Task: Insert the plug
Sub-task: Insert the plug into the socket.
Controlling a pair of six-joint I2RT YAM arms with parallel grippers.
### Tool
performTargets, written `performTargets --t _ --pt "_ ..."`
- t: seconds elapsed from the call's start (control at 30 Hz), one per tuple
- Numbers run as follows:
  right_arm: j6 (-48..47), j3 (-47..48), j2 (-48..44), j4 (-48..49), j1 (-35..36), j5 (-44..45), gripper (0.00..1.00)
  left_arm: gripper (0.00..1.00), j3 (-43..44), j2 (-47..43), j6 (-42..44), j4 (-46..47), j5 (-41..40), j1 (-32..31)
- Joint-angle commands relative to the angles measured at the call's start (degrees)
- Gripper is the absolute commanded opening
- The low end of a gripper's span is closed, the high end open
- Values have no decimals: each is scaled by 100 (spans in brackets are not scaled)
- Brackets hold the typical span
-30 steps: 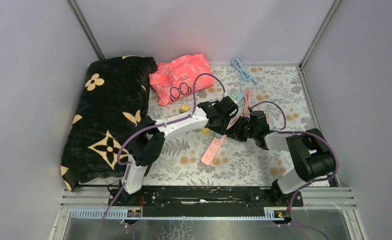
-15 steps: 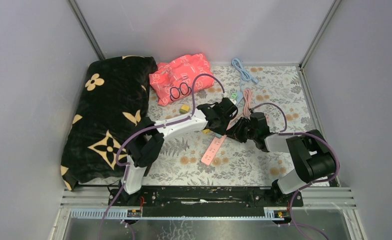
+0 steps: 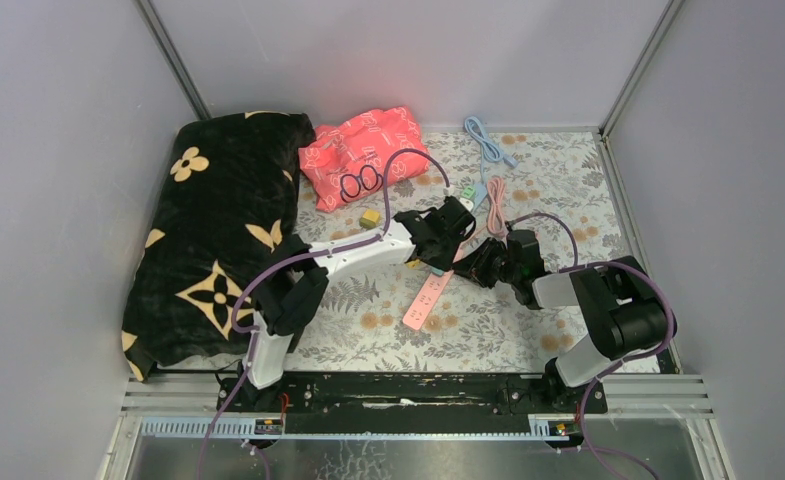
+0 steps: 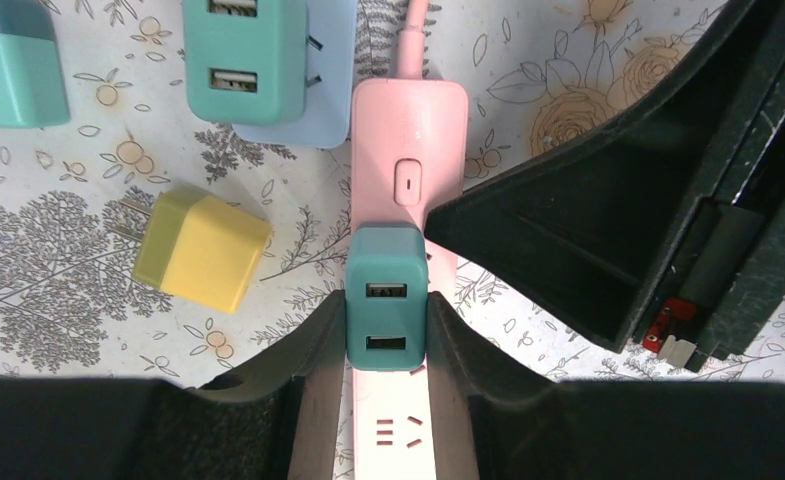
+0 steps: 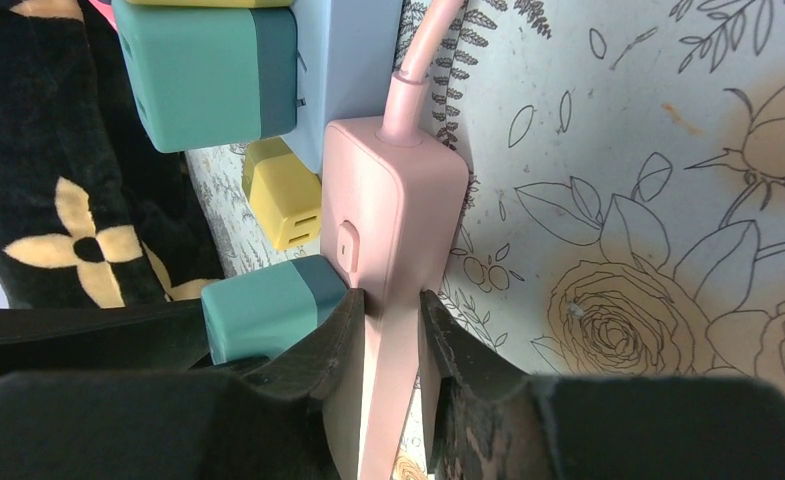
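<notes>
Pink plastic marked the power strip [image 3: 426,298], which lay slantwise near the middle of the flowered table [image 3: 488,330], its cord running off toward the far right corner. The left arm [image 3: 368,248] reached over it from the near left, and the left jaws pinched a teal plug [image 4: 386,300] by its two sides. The plug stood against the face of the strip [image 4: 405,190], just below the switch, with its two USB ports toward the wrist camera; how far its prongs sat in the socket could not be told. The right arm [image 3: 568,285] came in low from the right, and the right jaws were clamped on the face and underside of the strip [image 5: 393,200], close beside the teal plug [image 5: 263,315]. A yellow charger [image 4: 203,250] lay on the table just left of the strip, with a teal-and-blue charger [image 4: 258,60] beyond it. A black blanket with cream flowers [image 3: 218,240] filled the left edge, a red bag [image 3: 363,150] sat toward the far edge, and a blue cable [image 3: 488,140] lay near the far right corner.
</notes>
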Motion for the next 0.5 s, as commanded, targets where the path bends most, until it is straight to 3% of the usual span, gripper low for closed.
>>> performTargets --t 0.0,0.47 --pt "-354 25 373 -803 98 223 25 0 -615 789 -141 -132 104 -71" --pt "-425 137 591 -823 101 158 24 0 -1402 437 -210 203 -37 225"
